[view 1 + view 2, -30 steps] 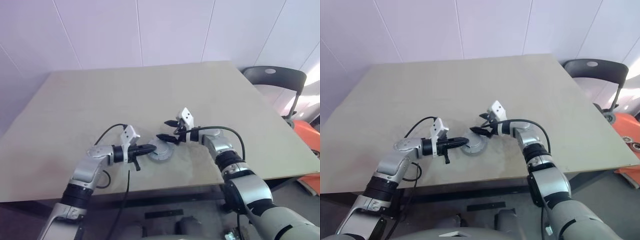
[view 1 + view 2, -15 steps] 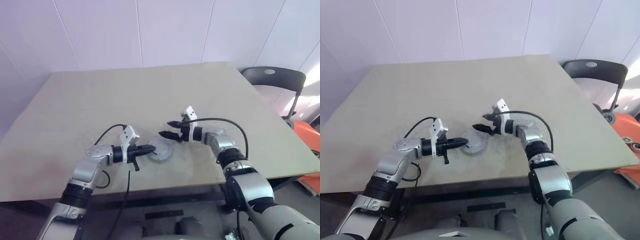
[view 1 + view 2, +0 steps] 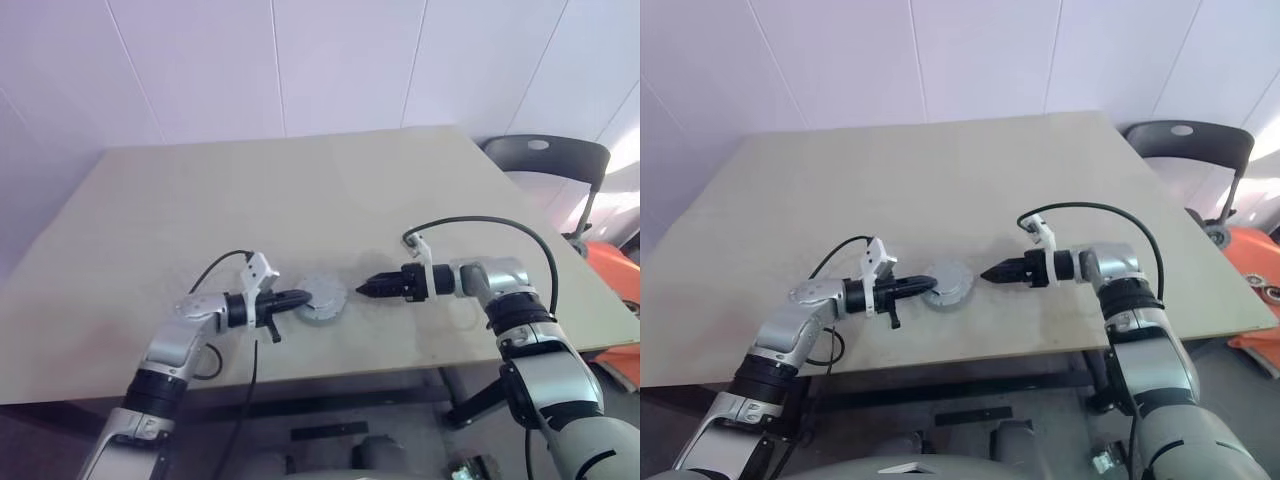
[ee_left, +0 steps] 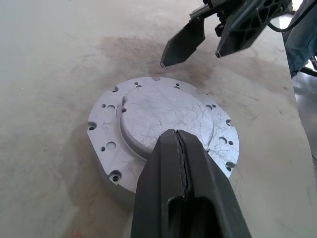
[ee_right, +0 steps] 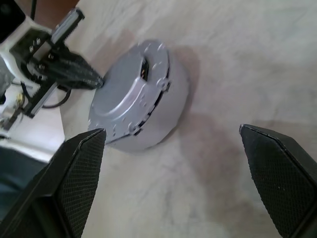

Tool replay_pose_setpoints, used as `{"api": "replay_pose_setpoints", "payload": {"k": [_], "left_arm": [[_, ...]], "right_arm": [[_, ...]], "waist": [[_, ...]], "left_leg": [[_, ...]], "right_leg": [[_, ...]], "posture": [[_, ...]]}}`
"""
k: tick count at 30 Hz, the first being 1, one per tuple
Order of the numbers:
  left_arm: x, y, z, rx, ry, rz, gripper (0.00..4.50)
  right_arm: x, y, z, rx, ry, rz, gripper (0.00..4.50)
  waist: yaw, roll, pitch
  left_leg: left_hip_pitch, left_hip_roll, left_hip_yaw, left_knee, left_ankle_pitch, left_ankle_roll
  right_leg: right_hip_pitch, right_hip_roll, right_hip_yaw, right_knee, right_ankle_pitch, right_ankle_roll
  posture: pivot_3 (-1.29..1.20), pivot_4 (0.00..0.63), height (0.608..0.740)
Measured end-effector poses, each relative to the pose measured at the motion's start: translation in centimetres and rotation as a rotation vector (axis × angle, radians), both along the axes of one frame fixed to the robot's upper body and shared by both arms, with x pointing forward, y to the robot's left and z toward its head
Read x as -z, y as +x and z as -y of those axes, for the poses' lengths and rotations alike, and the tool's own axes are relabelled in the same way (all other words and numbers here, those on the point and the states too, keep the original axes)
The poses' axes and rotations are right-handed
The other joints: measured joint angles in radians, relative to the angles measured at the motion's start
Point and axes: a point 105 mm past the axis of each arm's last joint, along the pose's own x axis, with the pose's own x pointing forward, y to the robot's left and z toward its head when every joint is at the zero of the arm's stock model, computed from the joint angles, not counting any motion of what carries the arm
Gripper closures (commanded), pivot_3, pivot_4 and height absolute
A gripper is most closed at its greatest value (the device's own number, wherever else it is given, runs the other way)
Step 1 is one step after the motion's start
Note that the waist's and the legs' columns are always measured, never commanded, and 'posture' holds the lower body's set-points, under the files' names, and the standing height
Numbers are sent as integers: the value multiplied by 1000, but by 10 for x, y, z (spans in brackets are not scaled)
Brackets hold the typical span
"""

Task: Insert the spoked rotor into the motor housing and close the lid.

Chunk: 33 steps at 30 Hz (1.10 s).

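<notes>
A round grey lid [image 3: 322, 298] with small holes round its rim lies flat on top of the motor housing [image 5: 167, 116], near the table's front edge. The spoked rotor is hidden. My left gripper [image 3: 303, 296] is shut with nothing in it, and its tip rests against the left edge of the lid [image 4: 163, 116]. My right gripper [image 3: 362, 289] is open and holds nothing. It lies low over the table to the right of the lid, pointing at it, a short gap away. The left wrist view shows the right gripper [image 4: 190, 57] beyond the lid, its fingers apart.
The wide beige table [image 3: 300, 190] has bare room behind and to both sides of the housing. A dark chair [image 3: 548, 160] stands off the table's back right corner, with an orange object [image 3: 615, 275] beside it. Black cables loop from both wrists.
My right gripper has drawn back to the right from above the lid and rolled over, staying open. The left gripper and the lid have not moved.
</notes>
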Motion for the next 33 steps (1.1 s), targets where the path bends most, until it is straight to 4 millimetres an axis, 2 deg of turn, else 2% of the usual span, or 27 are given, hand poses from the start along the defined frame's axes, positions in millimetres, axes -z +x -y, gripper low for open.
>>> {"api": "replay_pose_setpoints", "payload": {"k": [9,17,21,28,33], "left_arm": [[3,-3,-1,-4,-4,-12,4500],[16,-11,-16,-30,13,-60,4500],[16,-12,-17,-36,15,-61,4500],[18,-13,-21,-47,19,-64,4500],[19,-13,-25,-60,26,-67,4500]], "right_arm": [[6,-11,-6,-24,-19,-68,13],[10,-12,-9,-20,-27,-85,13],[10,-11,-14,16,11,-144,13],[11,-10,-21,21,17,-143,13],[16,-9,-28,38,13,-131,13]], "waist": [[1,-1,0],[2,-3,0],[-1,-4,0],[-4,-4,0],[-5,-7,0]], "left_leg": [[0,0,-1,12,-2,4],[3,0,-1,19,-2,4],[5,0,-1,19,-2,4],[7,2,-1,19,-2,4],[16,4,-1,17,-2,3]], "right_leg": [[3,4,-1,8,-1,3],[8,6,-1,9,-3,0],[10,6,0,9,-3,0],[11,8,0,9,-3,1],[18,12,2,9,-5,2]], "posture": [[0,0,740],[0,0,740],[0,0,740],[0,0,740],[0,0,740]]}}
